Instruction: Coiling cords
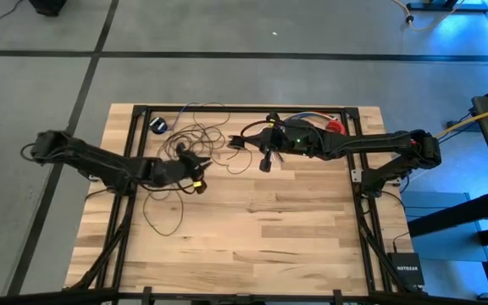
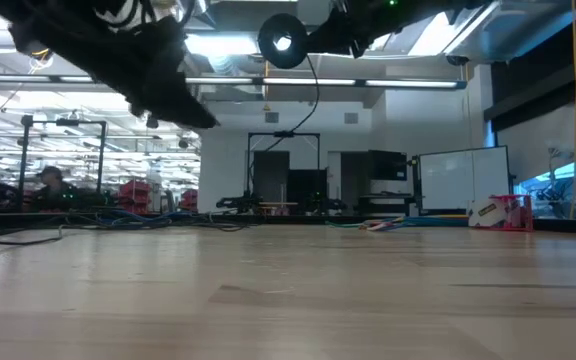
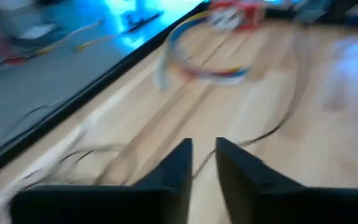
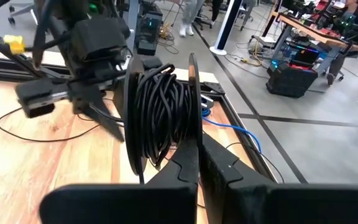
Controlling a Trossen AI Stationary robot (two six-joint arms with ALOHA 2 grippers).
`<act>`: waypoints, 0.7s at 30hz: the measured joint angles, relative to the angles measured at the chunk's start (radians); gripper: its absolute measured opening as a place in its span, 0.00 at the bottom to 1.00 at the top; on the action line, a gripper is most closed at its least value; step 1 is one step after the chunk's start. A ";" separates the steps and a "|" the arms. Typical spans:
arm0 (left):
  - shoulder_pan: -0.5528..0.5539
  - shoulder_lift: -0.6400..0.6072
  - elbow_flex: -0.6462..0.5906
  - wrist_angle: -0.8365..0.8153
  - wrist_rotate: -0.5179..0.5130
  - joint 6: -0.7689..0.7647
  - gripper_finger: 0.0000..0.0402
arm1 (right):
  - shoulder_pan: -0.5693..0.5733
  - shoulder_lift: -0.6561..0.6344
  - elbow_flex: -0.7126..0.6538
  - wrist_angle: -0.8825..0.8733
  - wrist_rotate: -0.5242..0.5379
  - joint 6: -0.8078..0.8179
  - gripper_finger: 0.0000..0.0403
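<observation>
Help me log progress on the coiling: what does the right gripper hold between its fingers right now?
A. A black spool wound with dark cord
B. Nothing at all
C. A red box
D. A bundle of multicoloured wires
A. In the right wrist view the right gripper is closed on the rim of a black spool wound thick with dark cord, held above the table.

Cords (image 1: 195, 140) showing dark brown-black, thin, just beside left gripper (image 1: 202, 161), itself black w/ yellow tag. Table (image 1: 252, 237) showing pale wood planks. Spool (image 4: 160, 112) at right gripper (image 4: 199, 146) black.
</observation>
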 joint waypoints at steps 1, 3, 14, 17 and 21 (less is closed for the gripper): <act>0.019 0.008 -0.017 0.069 0.049 0.018 0.21 | 0.000 0.000 0.000 -0.001 0.001 0.000 0.00; 0.051 0.031 -0.033 0.153 0.113 0.021 0.30 | 0.000 0.000 0.000 -0.001 0.001 0.000 0.01; 0.060 0.363 0.050 0.367 0.265 0.138 0.46 | 0.000 0.004 0.000 -0.004 0.003 -0.026 0.01; 0.030 0.446 0.115 0.337 0.212 0.224 0.46 | 0.000 0.004 0.000 -0.004 0.007 -0.026 0.01; -0.009 0.495 0.177 0.301 0.008 0.326 0.46 | 0.000 0.004 0.000 -0.008 0.019 -0.026 0.01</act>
